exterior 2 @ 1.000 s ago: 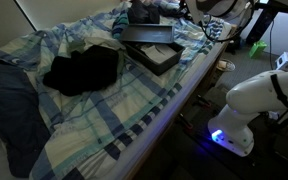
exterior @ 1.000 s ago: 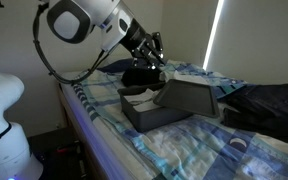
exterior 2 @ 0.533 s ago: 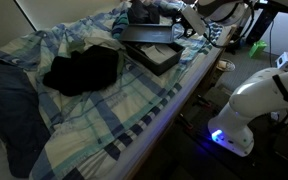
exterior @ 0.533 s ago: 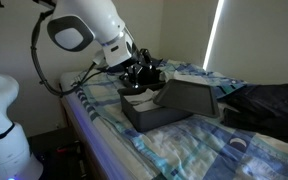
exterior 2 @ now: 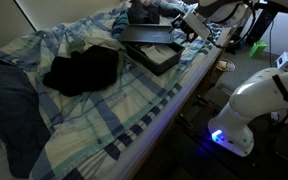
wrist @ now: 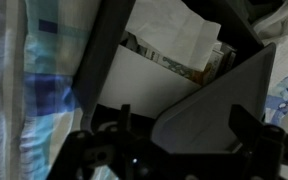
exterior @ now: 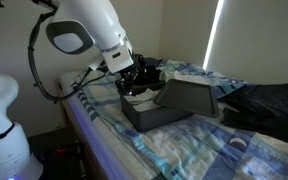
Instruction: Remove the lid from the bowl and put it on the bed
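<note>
Gripper (exterior: 145, 78) spread, low over one end of dark grey rectangular plastic box (exterior: 150, 116) on blue patchwork-quilt bed (exterior: 189, 152); flat dark grey lid (exterior: 191, 98) leans tilted against opposite end, just ahead of gripper.

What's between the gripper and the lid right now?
Nothing. In the wrist view a corner of the lid lies right between the open fingers of the gripper.

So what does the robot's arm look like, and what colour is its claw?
The arm is chunky, smooth and shiny white, with rounded shapes. One joint has a round dark grey cap on its side. A thin black cable loops along it. The claw at the end is black and knobbly, much darker than the arm.
</note>
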